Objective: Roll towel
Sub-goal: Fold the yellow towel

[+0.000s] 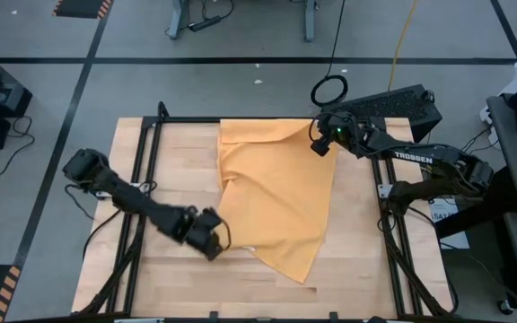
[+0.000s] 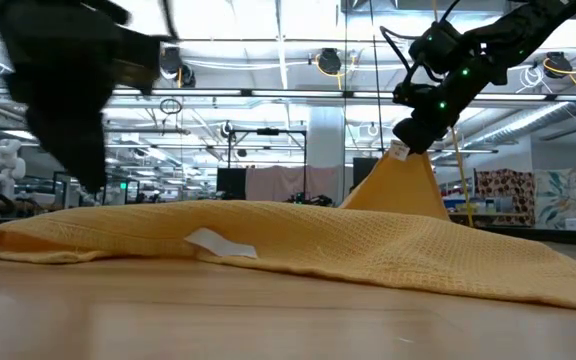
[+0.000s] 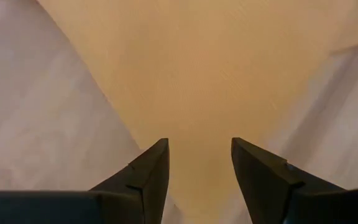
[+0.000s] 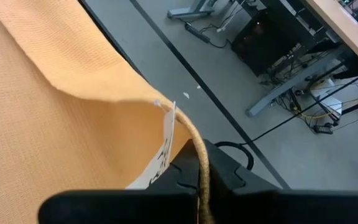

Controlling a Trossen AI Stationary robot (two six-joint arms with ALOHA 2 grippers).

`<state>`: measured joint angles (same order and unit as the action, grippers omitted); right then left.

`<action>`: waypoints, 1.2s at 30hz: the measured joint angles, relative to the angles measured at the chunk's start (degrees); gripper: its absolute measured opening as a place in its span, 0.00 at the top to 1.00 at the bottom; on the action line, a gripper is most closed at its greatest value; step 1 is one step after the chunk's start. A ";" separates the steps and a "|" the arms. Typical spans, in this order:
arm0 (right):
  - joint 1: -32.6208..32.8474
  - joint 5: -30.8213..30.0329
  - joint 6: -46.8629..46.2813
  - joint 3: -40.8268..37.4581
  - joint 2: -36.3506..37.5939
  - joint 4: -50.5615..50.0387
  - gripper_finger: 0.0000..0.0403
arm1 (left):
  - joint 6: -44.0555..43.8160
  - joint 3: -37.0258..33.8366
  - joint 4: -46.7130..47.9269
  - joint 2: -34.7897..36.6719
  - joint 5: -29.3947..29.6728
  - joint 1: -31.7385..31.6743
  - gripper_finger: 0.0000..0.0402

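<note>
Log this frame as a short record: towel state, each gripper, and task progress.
towel: mustard-yellow towel spread across the table, not rolled; its far right corner is lifted into a peak
tags: one white tag on the near edge, another at the lifted corner
right gripper: right gripper shut on the towel's far right corner, raised above the table
left gripper: left gripper open, low at the towel's near left edge, holding nothing
progress: no roll started

Right gripper (image 1: 322,144) lifts towel (image 1: 276,202) corner off table (image 1: 178,179)
</note>
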<state>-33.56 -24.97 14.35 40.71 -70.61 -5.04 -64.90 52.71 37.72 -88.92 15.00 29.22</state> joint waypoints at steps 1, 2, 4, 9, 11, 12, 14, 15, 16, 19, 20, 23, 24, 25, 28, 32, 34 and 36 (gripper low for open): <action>0.00 0.35 -0.04 0.00 0.00 0.00 1.00 | -1.56 0.00 -0.08 -0.55 1.50 1.43 0.56; 0.00 1.27 -0.11 0.00 0.00 0.02 1.00 | -2.38 -0.02 -0.51 -1.11 2.45 2.59 0.56; 0.00 1.74 -0.47 0.00 0.00 0.04 1.00 | -3.31 0.01 -3.34 -2.95 3.17 4.29 0.56; 0.00 2.87 -1.14 0.00 0.00 -0.18 1.00 | -5.52 -0.02 -6.54 -8.74 2.11 6.01 0.61; 0.00 2.87 -1.42 0.00 0.00 -0.20 1.00 | -6.19 0.00 -7.43 -10.18 2.04 6.31 0.68; 0.02 2.87 -1.44 0.00 0.00 -0.32 1.00 | -6.16 0.00 -8.00 -10.48 2.16 6.44 0.73; 0.01 2.87 -1.46 0.00 0.00 -0.57 1.00 | -5.47 0.26 -8.93 -10.42 2.24 6.51 0.86; 0.02 2.87 -1.46 0.00 0.00 -0.71 1.00 | -5.22 0.82 -8.57 -10.34 2.27 6.52 0.92; 0.01 2.87 -1.46 0.00 0.00 -1.07 1.00 | -4.85 1.42 -8.27 -9.92 2.51 6.55 0.96; 0.02 2.87 -1.54 0.00 0.00 -1.66 1.00 | -0.71 4.74 -7.74 -7.86 4.12 6.53 0.97; 0.00 2.87 -1.64 0.00 0.00 -2.02 1.00 | 0.89 6.41 -6.64 -7.15 4.29 6.50 0.97; 0.02 2.87 -1.68 0.00 0.00 -2.87 1.00 | 4.81 12.87 2.45 -4.65 3.00 6.48 0.99; 0.00 2.87 -1.70 0.00 0.00 -3.33 1.00 | 5.44 15.50 6.08 -4.01 2.58 6.53 0.99; 0.00 2.88 -1.70 0.00 0.00 -3.84 1.00 | 5.69 18.18 10.84 -3.48 2.16 6.57 0.99; 0.01 2.87 -1.92 0.00 0.00 -5.25 1.00 | 7.45 25.97 25.91 -3.27 1.87 6.38 0.99; 0.00 2.87 -2.80 0.00 0.00 -6.41 1.00 | 16.64 28.64 21.99 -3.29 5.57 4.19 0.96; 0.00 2.87 -3.68 0.00 0.00 -7.13 1.00 | 20.96 27.95 15.13 -3.57 4.64 3.37 0.93; 0.01 2.90 -4.50 0.00 0.00 -8.08 1.00 | 23.47 27.28 10.44 -4.34 0.94 2.90 0.88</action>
<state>-33.55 -22.07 9.85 40.71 -70.61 -13.12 -41.43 79.98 48.16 -93.26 15.94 32.12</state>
